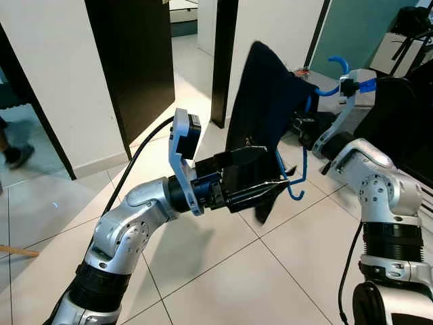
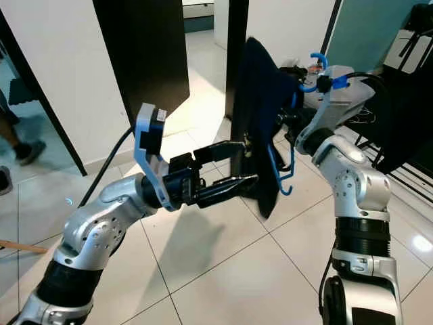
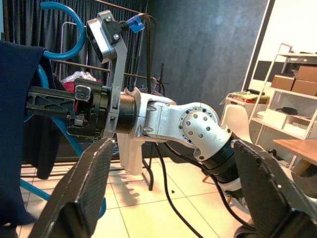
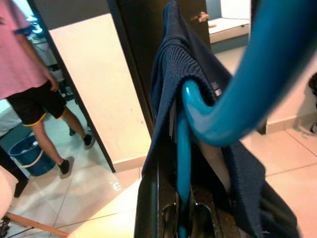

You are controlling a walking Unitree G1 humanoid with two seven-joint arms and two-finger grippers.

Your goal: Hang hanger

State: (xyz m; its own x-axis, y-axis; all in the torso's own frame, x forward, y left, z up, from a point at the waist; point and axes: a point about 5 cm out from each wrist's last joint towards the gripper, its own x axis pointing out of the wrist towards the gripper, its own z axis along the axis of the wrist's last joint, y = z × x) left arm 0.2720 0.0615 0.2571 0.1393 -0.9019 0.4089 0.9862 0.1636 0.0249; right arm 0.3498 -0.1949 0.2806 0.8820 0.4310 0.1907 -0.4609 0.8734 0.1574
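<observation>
I have the hanger (image 1: 298, 172) up in the middle with the garment (image 1: 260, 128) draped on it. My left gripper (image 1: 260, 177) sits at its left, my right gripper (image 1: 306, 125) at its far right. A person (image 4: 34, 94) stands far left, beside a bucket (image 4: 27, 156).

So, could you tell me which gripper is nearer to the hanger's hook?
Right. The right gripper grips the blue hanger just below its hook; the left gripper is lower down, by the dark garment's bottom edge.
</observation>
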